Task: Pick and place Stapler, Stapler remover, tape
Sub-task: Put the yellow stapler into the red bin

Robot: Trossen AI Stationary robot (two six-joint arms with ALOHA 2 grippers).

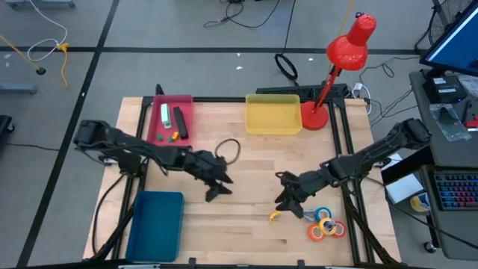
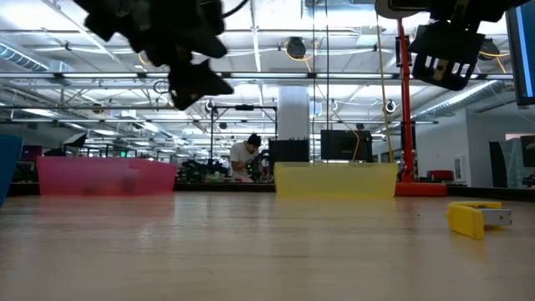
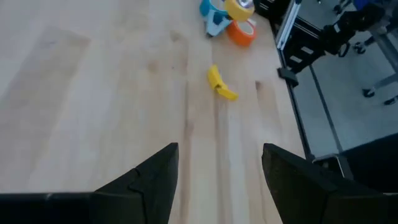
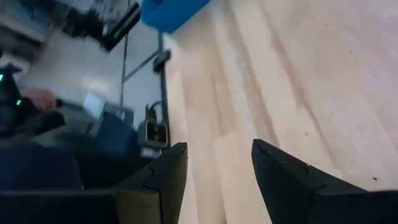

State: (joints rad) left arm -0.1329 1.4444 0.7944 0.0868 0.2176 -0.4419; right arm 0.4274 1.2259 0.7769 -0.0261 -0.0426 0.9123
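A small yellow staple remover (image 1: 275, 216) lies on the wooden table, also in the low view (image 2: 476, 217) and left wrist view (image 3: 221, 83). Several tape rolls (image 1: 326, 225) in blue, orange, red and yellow lie in a pile near the table's near right, also in the left wrist view (image 3: 231, 17). My left gripper (image 1: 218, 187) hangs open and empty above the table's middle. My right gripper (image 1: 287, 196) hangs open and empty above the table, just beyond the staple remover. A black stapler lies in the pink tray.
A pink tray (image 1: 170, 119) with small items stands at the far left, a yellow tray (image 1: 272, 115) at the far middle, a blue tray (image 1: 156, 224) at the near left. A red desk lamp (image 1: 340, 67) stands at the far right. A black cable loop (image 1: 228, 149) hangs from my left arm.
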